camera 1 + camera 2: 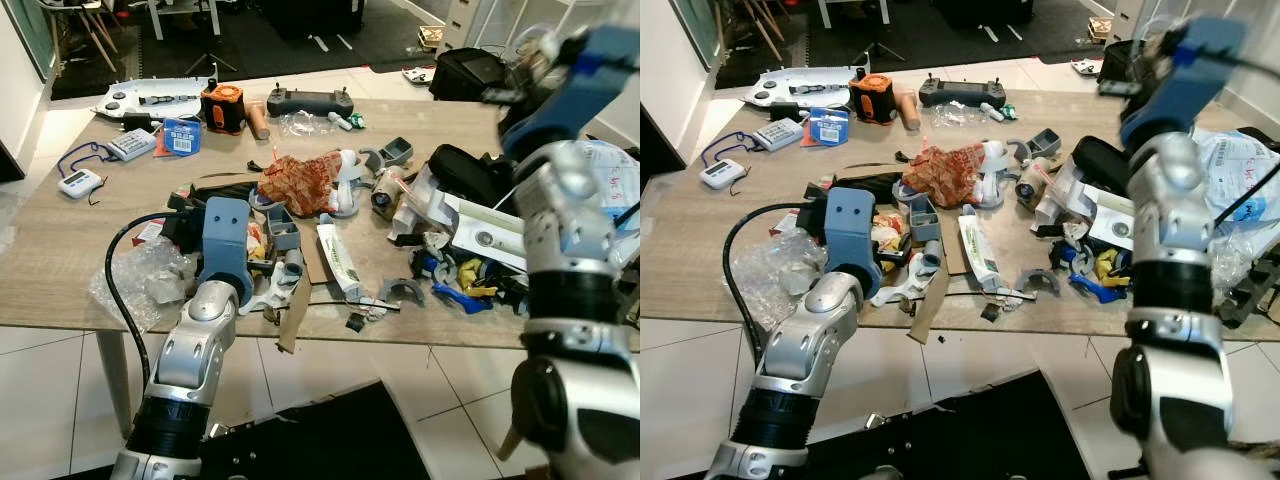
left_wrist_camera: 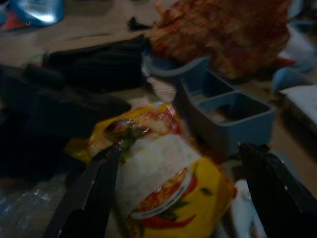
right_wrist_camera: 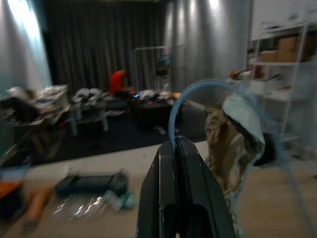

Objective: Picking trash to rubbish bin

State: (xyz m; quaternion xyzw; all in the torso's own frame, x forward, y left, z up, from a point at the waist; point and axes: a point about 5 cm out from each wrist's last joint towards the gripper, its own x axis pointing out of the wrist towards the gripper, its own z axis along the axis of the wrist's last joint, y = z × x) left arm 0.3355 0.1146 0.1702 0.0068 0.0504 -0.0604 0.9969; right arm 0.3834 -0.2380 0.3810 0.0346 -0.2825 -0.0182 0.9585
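A yellow snack wrapper (image 2: 163, 183) lies on the cluttered wooden table (image 1: 60, 260). My left gripper (image 2: 179, 148) is low over it and open, with one black finger on each side. In the left eye view, the blue wrist block (image 1: 225, 240) hides those fingers, and the wrapper (image 1: 256, 240) peeks out beside it. My right gripper (image 3: 173, 146) is raised high at the table's far right (image 1: 522, 70). It is shut on a thin pale blue loop (image 3: 198, 89), with a crumpled brown and white scrap (image 3: 230, 144) hanging from it.
The table also holds a red-orange crumpled wrapper (image 1: 300, 180), a grey-blue box (image 2: 233, 114), a white tube (image 1: 340, 260), a clear plastic bag (image 1: 140, 285), a controller (image 1: 308, 100) and a white bag (image 1: 612, 180). A black shape (image 1: 320, 440) lies on the floor below the front edge.
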